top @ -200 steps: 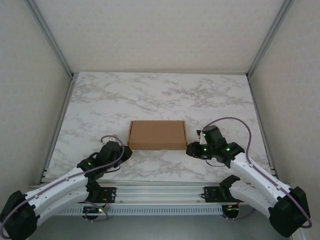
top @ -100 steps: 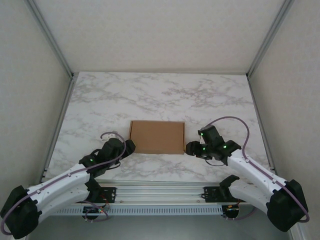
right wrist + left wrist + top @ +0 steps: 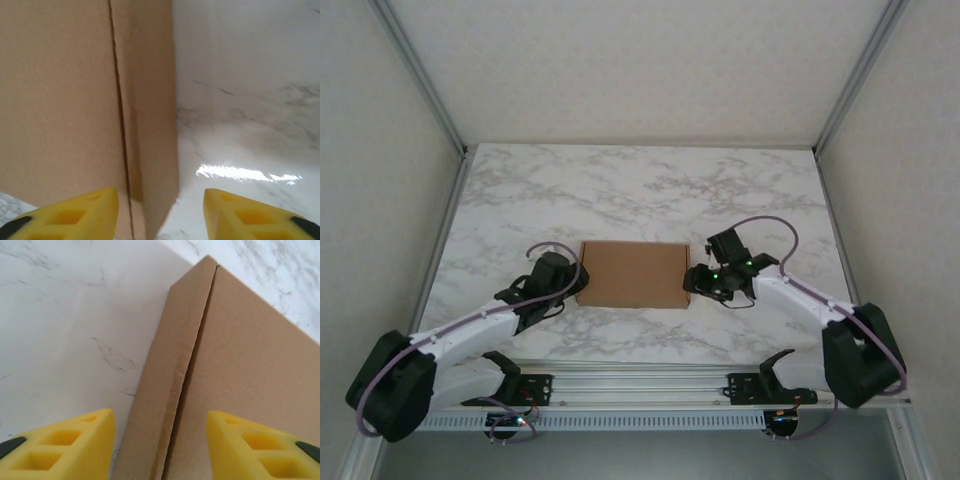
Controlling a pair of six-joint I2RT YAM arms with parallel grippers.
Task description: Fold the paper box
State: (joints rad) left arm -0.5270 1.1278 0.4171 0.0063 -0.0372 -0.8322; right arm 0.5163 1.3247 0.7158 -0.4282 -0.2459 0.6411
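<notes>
The paper box (image 3: 632, 273) lies shut and flat in the middle of the marble table (image 3: 640, 190), a plain brown cardboard rectangle. My left gripper (image 3: 572, 281) is at its left end. In the left wrist view that gripper (image 3: 159, 440) is open, its yellow fingers (image 3: 75, 445) astride the box's (image 3: 250, 365) left side wall and lid seam without touching them. My right gripper (image 3: 694, 283) is at the right end. The right wrist view shows that gripper (image 3: 161, 210) open astride the box's (image 3: 60, 100) right side wall, one finger (image 3: 240, 215) over bare table.
An aluminium rail (image 3: 640, 385) with the arm bases runs along the near table edge. Frame posts (image 3: 430, 90) and white walls close in the left, right and back. Bare marble lies behind the box and on both sides.
Both arms have reached forward and inward from the near corners to the box's two ends. Both pairs of jaws stand wider than a second ago. The box has barely shifted.
</notes>
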